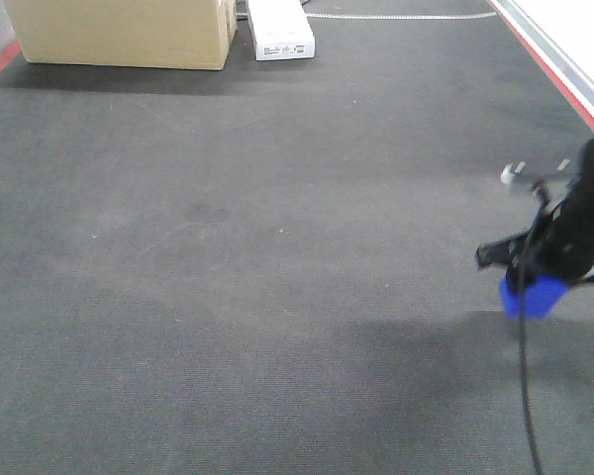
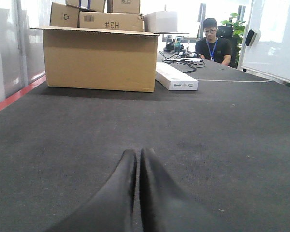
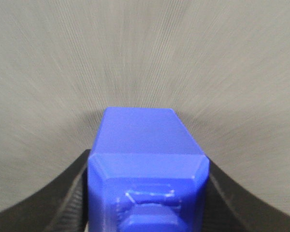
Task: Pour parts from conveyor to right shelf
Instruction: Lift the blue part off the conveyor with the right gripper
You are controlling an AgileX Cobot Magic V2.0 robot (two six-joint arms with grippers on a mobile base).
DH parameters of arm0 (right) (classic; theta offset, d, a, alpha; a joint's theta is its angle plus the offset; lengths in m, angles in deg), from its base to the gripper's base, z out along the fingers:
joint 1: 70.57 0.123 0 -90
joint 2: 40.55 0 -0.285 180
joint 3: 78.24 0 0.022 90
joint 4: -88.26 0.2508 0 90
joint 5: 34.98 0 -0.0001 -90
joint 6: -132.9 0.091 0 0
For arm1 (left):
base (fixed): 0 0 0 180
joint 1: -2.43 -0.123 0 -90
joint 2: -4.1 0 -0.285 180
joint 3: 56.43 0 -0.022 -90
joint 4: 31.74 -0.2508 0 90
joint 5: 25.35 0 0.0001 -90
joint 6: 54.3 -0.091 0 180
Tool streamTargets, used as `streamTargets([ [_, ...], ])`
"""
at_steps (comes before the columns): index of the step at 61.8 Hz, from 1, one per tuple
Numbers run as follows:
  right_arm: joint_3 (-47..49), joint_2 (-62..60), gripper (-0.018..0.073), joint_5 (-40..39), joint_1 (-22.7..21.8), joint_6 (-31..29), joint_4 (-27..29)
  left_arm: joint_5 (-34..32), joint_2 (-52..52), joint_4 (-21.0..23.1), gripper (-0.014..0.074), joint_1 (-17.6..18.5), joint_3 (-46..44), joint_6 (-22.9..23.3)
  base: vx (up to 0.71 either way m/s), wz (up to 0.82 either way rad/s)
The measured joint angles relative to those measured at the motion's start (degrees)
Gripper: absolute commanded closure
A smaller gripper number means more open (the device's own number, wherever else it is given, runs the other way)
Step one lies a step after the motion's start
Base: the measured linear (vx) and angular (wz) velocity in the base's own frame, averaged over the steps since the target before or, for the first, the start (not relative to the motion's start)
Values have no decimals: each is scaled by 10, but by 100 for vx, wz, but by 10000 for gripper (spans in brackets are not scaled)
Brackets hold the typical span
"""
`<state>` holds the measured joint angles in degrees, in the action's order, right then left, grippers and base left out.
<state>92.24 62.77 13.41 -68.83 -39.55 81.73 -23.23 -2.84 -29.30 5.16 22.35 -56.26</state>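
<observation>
Front view is looking down on the dark grey felt conveyor (image 1: 228, 277); left wrist, low, is facing its far edge, sharing the tan cardboard box (image 1: 129, 35); right wrist is sitting close above it.

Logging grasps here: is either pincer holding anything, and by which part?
The right pincer grips the blue block by its two opposite sides; the left pincer is shut, empty.

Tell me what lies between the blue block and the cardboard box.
Only bare belt runs from the block to the box, seen in the front view.
</observation>
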Motion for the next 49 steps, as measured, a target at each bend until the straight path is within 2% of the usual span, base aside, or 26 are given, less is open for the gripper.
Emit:
streamTargets([
  [20, -178, -286, 569, -126, 0, 0, 0, 0, 0, 0, 602, 0, 0, 0, 0, 0],
  [49, -403, -720, 569, -201, 0, -15, 13, 0, 0, 0, 602, 0, 0, 0, 0, 0],
])
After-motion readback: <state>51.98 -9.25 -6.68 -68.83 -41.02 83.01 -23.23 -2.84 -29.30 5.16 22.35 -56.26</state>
